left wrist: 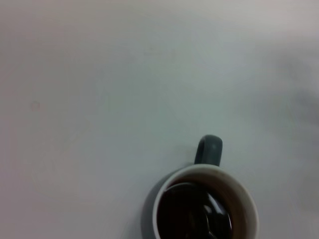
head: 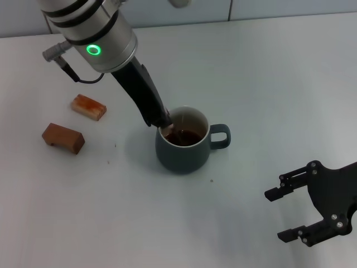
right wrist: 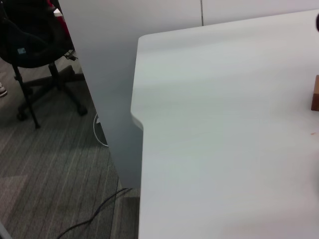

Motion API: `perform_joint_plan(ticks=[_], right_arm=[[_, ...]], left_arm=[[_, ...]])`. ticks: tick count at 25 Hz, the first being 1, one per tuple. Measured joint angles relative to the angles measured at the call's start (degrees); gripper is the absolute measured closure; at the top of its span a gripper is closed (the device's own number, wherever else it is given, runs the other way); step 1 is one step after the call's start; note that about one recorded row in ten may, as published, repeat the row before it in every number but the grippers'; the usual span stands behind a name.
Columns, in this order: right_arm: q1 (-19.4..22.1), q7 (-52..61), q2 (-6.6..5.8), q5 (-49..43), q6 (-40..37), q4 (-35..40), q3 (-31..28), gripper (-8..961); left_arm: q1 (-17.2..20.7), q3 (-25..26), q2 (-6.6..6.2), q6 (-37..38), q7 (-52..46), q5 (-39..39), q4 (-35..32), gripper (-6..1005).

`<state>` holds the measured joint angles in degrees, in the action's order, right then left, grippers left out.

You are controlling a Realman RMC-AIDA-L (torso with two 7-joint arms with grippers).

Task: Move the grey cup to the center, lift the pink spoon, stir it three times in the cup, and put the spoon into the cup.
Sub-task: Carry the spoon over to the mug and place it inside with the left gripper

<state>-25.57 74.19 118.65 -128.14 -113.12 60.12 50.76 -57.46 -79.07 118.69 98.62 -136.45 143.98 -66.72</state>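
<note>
You see one round, smooth grey cup [head: 183, 153] under your left gripper [head: 163, 124], fingers I can't tell, two brown blocks [head: 63, 138], and your right gripper [head: 290, 214] spread wide.

The cup [head: 183, 146] is dark blue-grey outside, with a pale rim and a white inner wall. The liquid [head: 184, 136] inside it is dark brown, almost black. The table [head: 262, 72] is plain white, without any pattern. Two blocks lie on it: one block [head: 88, 106] is orange-brown with a lighter, glossy top, the other block [head: 63, 138] is a duller reddish brown. The left arm [head: 92, 28] is silver with black bands and carries a glowing green ring light [head: 93, 50]; its lower part is black. The right gripper [head: 290, 215] is black. In the right wrist view, the carpet [right wrist: 55, 164] is grey with thin lighter stripes, and the office chair [right wrist: 32, 45] is black.
</note>
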Motion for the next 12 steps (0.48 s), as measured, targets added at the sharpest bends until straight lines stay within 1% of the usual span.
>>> perform_joint_plan(ticks=[4, 12], right_arm=[[-0.1, 0.0, 0.0, 0.0, 0.0, 0.0, 0.0, 259], [-0.3, 0.1, 0.0, 0.0, 0.1, 0.0, 0.0, 259]], left_arm=[[-0.3, 0.1, 0.13, 1.6, 0.3, -0.8, -0.2, 860], [-0.6, 0.1, 0.17, 0.8, 1.3, -3.6, 0.0, 850]])
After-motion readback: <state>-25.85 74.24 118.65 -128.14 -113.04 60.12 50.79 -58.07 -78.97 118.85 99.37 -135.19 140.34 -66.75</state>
